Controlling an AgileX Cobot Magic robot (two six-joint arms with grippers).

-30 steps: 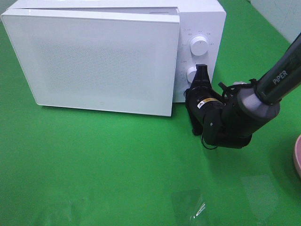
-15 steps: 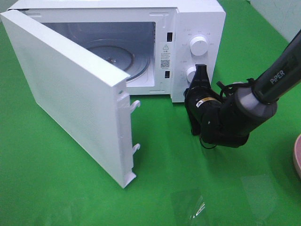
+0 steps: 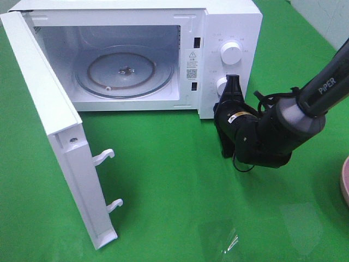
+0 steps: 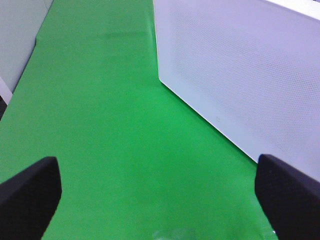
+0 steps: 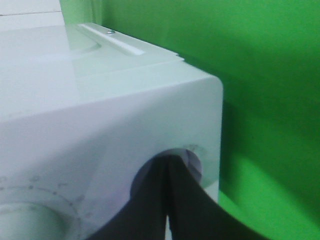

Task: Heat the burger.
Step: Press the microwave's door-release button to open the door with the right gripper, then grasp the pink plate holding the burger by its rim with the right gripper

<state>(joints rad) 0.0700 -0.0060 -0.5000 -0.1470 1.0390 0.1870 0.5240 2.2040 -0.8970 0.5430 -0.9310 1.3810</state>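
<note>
The microwave (image 3: 229, 22) is standing with its door (image 3: 54, 136) hanging wide open over the cloth (image 3: 180, 180), where a crossing arm could be striking it. The right gripper (image 3: 233, 83), clenched, is pressing the lower button (image 3: 220, 85) and may be slipping off. The left gripper (image 4: 157, 190) is hanging released and empty. The burger is showing nowhere.

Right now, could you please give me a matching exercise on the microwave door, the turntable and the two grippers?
Things: 1 microwave door; 2 glass turntable; 3 left gripper; 4 right gripper.
States: A shut, tips at the lower round control; B standing wide open; C open above the green cloth; D lying inside the cavity.
Pairs: 1-B, 2-D, 3-C, 4-A.
</note>
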